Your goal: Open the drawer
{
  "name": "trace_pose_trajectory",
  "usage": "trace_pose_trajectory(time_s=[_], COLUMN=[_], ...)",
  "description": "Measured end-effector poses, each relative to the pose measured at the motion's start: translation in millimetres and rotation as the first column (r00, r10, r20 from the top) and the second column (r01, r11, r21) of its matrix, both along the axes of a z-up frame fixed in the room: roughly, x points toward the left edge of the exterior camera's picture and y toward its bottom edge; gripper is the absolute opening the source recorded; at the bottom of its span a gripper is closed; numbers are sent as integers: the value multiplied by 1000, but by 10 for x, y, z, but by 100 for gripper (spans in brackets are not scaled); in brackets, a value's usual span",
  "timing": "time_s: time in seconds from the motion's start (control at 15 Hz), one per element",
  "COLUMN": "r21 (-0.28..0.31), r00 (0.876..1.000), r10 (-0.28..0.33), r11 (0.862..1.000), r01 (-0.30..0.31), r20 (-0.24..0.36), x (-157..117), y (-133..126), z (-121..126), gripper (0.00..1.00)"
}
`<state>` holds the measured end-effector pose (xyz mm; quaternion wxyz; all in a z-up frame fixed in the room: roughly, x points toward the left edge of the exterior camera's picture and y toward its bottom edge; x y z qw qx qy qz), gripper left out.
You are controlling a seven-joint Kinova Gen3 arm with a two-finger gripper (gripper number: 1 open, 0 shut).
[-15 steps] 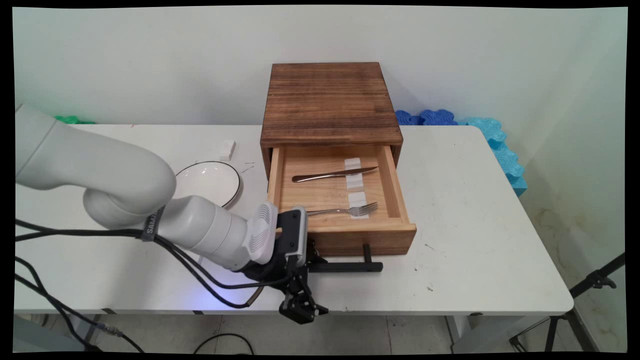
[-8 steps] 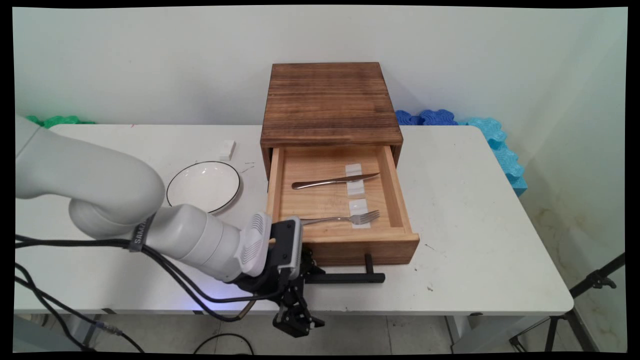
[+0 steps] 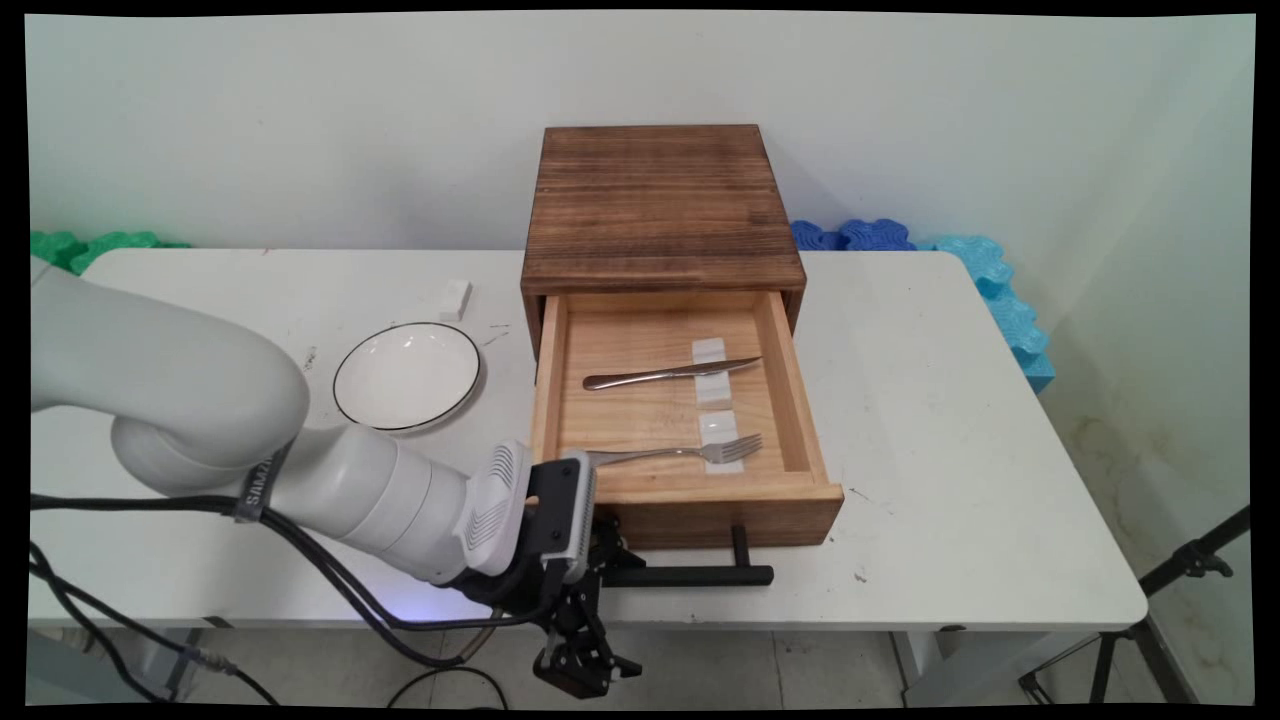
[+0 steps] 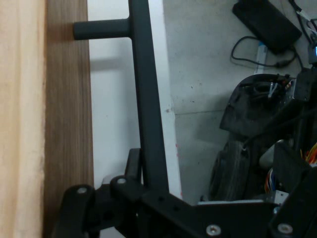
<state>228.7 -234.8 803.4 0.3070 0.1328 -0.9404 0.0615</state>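
Observation:
A dark wooden cabinet (image 3: 660, 200) stands at the back of the white table (image 3: 950, 450), its light wood drawer (image 3: 730, 508) pulled far out toward the near edge. Inside lie a knife (image 3: 670, 373) and a fork (image 3: 690, 452). My gripper (image 3: 608, 566) is open at the left end of the drawer's black bar handle (image 3: 700, 575). In the hand view the handle (image 4: 146, 99) runs up the picture beside the drawer front (image 4: 67, 124), and my gripper (image 4: 146, 173) reaches it low down, one finger (image 4: 132, 161) showing left of the bar.
A white plate with a dark rim (image 3: 407, 375) sits left of the drawer, a small white block (image 3: 454, 293) behind it. Blue foam pieces (image 3: 990, 290) lie at the table's far right, green ones (image 3: 90, 245) far left. The handle is short of the table's near edge (image 4: 166, 109).
The drawer has slid farther out toward the near edge, drawn by my gripper on its handle. The arm has moved out the same way, and the knife and fork rode along.

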Motion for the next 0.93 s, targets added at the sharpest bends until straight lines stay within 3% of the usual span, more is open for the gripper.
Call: trace_pose_trajectory(time_s=[0.93], r21=[-22], r00=[999], r10=[-46], r11=[999], r01=[45], r20=[-26], x=[-2], y=[131], z=[117], gripper=[100])
